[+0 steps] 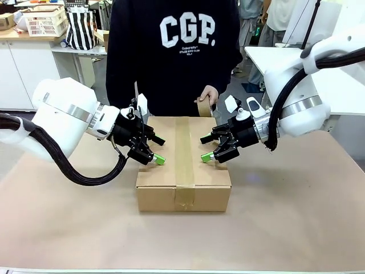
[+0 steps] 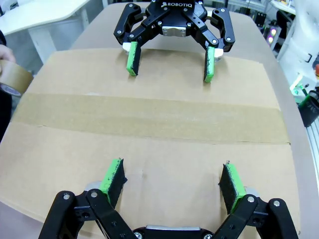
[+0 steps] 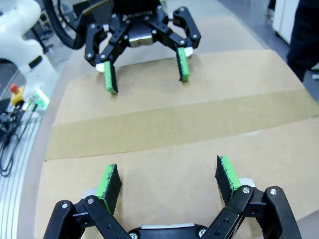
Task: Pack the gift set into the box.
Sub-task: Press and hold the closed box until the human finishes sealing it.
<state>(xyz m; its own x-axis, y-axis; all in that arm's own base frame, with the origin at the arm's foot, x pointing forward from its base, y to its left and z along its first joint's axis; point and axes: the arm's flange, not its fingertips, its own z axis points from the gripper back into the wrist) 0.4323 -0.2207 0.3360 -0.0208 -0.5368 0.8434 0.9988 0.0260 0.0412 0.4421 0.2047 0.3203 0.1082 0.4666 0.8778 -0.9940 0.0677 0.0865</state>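
Box look: The box (image 1: pixel 183 171) was plain brown corrugated cardboard, rectangular, its top flaps folded flat and closed. A wide tan tape strip (image 1: pixel 183 154) ran down the middle seam of the top and over the near face.
Box place: It sat on the brown tabletop (image 1: pixel 296 205), directly between the two pincers, with its top just under their green pads.
Box direction: The taped seam ran from the robot's side toward the person. In the front view the near face looked broad; whether the box was longer that way or along the seam could not be told.
Left pincer: The left pincer (image 1: pixel 156 150) was spread wide, holding nothing, with its tips low over the left half of the box top. In the left wrist view the left pincer (image 2: pixel 172 181) had bare cardboard between its fingers.
Right pincer: The right pincer (image 1: pixel 208 148) was likewise spread and empty, over the right half of the top, facing the left one across the tape. The right wrist view showed the same, the right pincer (image 3: pixel 169 180) over plain cardboard.
Person: A hand (image 1: pixel 209 98) beyond both pincers, at the far edge of the box, held a roll of tan tape (image 1: pixel 204 107).
Writing: "ROBOTIQ" was printed on the right pincer's body in the left wrist view. The person's dark sweatshirt (image 1: pixel 171 63) read "CGP." in large white letters; the smaller lines beneath were too small to read.
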